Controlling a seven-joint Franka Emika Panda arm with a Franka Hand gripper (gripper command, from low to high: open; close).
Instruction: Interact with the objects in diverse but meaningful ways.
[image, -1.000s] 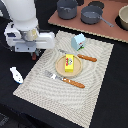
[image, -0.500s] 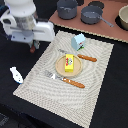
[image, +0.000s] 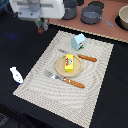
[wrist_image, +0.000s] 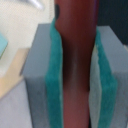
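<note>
Dark worktop (image: 107, 95) w/ a pale woven placemat (image: 97, 65) in the middle. Pincer (image: 42, 26) hangs high near the mat's far corner on the exterior view's left, clenched on a dark reddish-brown stick (wrist_image: 75, 60); wrist view shows the stick squeezed between two teal pads (wrist_image: 52, 85), touching both. Out from there: light blue-and-white little box (image: 78, 41) on the mat's far part. Mid-mat, a round plate (image: 59, 68) carrying the yellow rectangular pack (image: 69, 63) w/ red-white print. Orange-handled knife (image: 80, 56) just beyond the plate, orange-handled fork (image: 65, 79) just nearer. White scoop-like piece (image: 16, 75) off the mat, on the exterior view's left. Dark pots (image: 92, 13) on a brown board at the back.
</note>
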